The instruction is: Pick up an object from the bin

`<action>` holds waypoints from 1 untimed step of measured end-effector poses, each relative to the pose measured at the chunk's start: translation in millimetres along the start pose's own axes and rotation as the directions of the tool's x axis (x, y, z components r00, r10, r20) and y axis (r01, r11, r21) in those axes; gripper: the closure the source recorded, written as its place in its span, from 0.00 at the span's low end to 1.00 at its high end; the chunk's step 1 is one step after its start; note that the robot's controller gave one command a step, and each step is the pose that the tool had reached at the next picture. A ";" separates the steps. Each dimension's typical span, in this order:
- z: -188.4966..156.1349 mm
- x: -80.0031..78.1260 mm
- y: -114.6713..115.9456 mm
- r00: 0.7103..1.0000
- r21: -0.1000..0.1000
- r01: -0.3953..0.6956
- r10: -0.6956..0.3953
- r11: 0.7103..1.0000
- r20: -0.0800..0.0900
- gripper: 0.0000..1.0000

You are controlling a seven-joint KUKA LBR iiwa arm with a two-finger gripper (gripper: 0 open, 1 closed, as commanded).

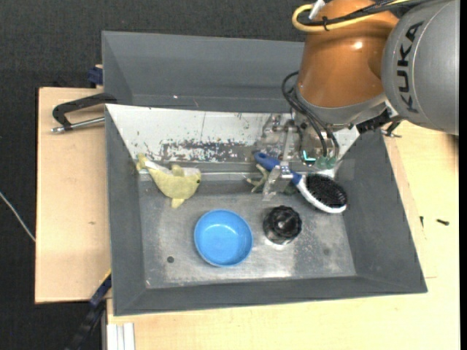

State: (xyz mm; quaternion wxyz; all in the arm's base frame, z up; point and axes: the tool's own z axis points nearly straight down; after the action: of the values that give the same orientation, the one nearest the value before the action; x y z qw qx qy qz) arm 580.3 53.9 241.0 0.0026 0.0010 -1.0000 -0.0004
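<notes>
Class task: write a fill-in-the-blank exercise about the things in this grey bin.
1. The round plastic bowl is ___.
2. The crumpled soft thing to its upper left in view is ___.
3. The small round black cap lies between that bowl and the white oval ___ with black bristles.
Missing words: blue; yellow; hairbrush.

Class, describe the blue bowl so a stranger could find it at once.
In the grey metal bin, look near the near wall. The blue bowl sits there upright. It alone is bright blue and hollow, larger than the black round object beside it.
</notes>
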 end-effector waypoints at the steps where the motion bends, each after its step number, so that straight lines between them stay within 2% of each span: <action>1: 145.6 1.4 -26.0 0.984 -0.005 -0.177 0.177 0.984 0.016 0.00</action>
State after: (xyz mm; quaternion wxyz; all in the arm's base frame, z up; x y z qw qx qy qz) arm 578.2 28.0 95.4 -0.0056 -0.0880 -0.9961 -0.0020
